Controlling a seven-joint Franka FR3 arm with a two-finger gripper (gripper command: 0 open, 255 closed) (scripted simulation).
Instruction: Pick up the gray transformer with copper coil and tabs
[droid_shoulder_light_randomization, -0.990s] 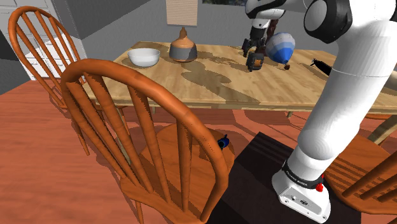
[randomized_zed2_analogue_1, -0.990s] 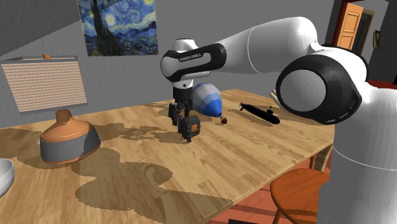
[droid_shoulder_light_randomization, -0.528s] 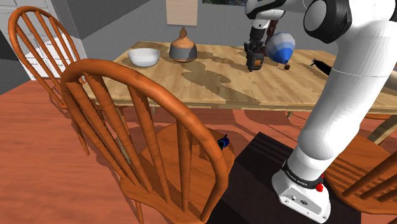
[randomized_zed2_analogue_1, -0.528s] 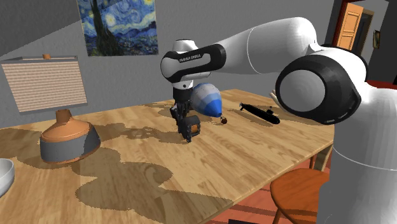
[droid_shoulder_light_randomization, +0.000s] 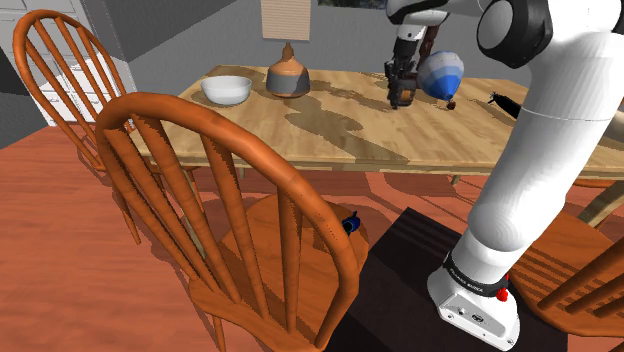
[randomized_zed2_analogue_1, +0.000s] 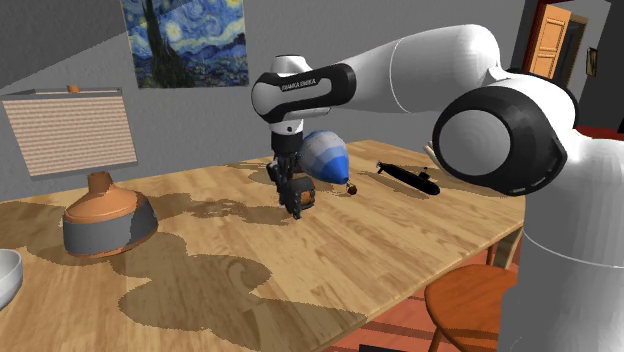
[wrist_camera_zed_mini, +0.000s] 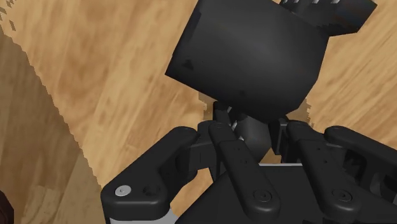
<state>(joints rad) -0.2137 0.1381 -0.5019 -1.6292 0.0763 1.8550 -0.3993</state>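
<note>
The transformer (randomized_zed2_analogue_1: 301, 196) is a small dark grey block with a copper-orange band. It hangs just above the wooden table (randomized_zed2_analogue_1: 350, 260), near the middle of the tabletop. My gripper (randomized_zed2_analogue_1: 291, 189) comes down on it from above and is shut on it. In the shoulder view the transformer (droid_shoulder_light_randomization: 404, 94) sits in the gripper (droid_shoulder_light_randomization: 401, 88) at the table's far side, beside a blue and white balloon-shaped object. In the wrist view the transformer (wrist_camera_zed_mini: 254, 57) is a dark block clasped between the fingers of the gripper (wrist_camera_zed_mini: 251, 124), with bare wood beyond it.
A blue and white balloon-shaped object (randomized_zed2_analogue_1: 325, 155) stands close behind the gripper, with a black submarine model (randomized_zed2_analogue_1: 408, 177) farther along. A lamp (randomized_zed2_analogue_1: 100, 215) and a white bowl (droid_shoulder_light_randomization: 226, 89) occupy the table's other end. Wooden chairs (droid_shoulder_light_randomization: 230, 200) stand in front of the table.
The fingers have shut on the transformer, which stood between them on the table. The gripper has since risen slightly, taking the transformer with it.
</note>
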